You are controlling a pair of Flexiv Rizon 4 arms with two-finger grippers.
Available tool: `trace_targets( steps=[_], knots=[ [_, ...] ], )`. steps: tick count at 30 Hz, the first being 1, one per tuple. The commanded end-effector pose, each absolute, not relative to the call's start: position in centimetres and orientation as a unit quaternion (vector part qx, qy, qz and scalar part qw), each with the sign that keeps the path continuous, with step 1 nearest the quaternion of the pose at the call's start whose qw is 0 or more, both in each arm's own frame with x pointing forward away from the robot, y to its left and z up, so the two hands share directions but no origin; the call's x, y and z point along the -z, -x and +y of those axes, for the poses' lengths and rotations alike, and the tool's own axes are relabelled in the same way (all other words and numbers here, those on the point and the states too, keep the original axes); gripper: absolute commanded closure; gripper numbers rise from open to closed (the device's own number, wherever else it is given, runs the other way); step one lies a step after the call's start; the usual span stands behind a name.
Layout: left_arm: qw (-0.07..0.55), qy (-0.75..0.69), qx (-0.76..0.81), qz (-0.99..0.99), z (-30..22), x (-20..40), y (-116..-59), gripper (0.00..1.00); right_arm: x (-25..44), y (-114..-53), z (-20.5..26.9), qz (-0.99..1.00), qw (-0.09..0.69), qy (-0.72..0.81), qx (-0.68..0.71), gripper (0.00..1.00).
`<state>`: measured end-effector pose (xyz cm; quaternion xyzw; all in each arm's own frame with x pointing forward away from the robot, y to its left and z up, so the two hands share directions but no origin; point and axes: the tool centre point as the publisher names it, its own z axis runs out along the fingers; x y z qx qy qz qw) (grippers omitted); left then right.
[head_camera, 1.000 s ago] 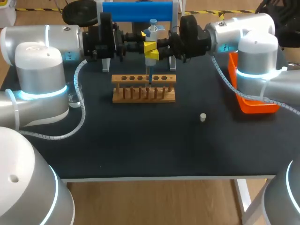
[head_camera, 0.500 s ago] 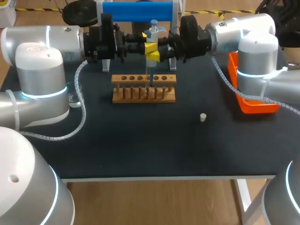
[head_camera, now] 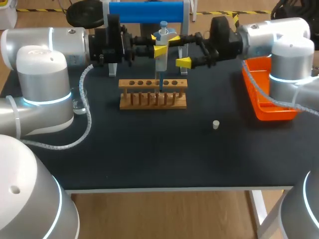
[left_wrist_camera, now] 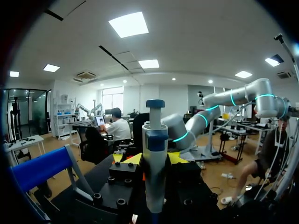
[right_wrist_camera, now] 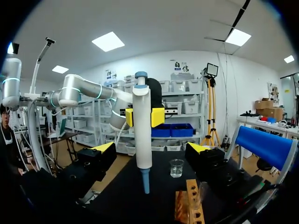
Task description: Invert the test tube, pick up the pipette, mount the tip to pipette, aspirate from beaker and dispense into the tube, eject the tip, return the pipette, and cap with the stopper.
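A: Far left first: a small clear glass beaker (head_camera: 78,105) sits on the black bench (head_camera: 149,154), tucked just beside the left arm (head_camera: 42,74) and its grey joint.
B: And the left pincer (head_camera: 158,50)?
A: Clamped on the pipette (head_camera: 161,64), yellow tips pressing its white barrel from both sides. The pipette stands upright with a blue plunger on top. Its thin blue point is in the air above the wooden rack (head_camera: 153,99).
B: What's crowding it?
A: A blue cylinder (head_camera: 145,11) on a stand just behind, at the far edge. The rack is plain timber, with a row of round holes on top and pegs along its front.
B: Right side?
A: The right pincer (head_camera: 179,50) hangs just right of the pipette, fingers spread wide, touching nothing. Nearer us, a stubby white stopper (head_camera: 216,124) lies alone on the bench, well apart from the rack. Far right is an orange plastic tray (head_camera: 259,108), partly hidden under the right arm (head_camera: 289,55).
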<state>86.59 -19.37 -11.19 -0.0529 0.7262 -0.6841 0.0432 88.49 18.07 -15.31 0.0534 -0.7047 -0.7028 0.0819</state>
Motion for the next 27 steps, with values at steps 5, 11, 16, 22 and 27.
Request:
trace_targets(
  steps=[5,11,16,22,27],
  knots=[
    [0.045,0.053,0.685,0.725,-19.4,11.2,-86.5,1.00,15.1,-92.5,14.0,-0.733,0.031,-0.032,0.679,0.00],
    [0.045,0.053,0.685,0.725,-19.4,11.2,-86.5,1.00,15.1,-97.1,13.6,-0.746,-0.014,-0.008,0.666,0.00],
    [0.045,0.053,0.685,0.725,-19.4,11.2,-86.5,1.00,15.2,-99.8,14.4,-0.761,-0.038,0.002,0.648,0.00],
    [0.045,0.053,0.685,0.725,-19.4,11.2,-86.5,1.00,15.9,-103.0,15.1,-0.777,-0.065,0.028,0.626,0.00],
    [0.045,0.053,0.685,0.725,-19.4,11.2,-86.5,1.00,16.4,-104.6,15.7,-0.785,-0.083,0.047,0.612,0.00]
  ],
)
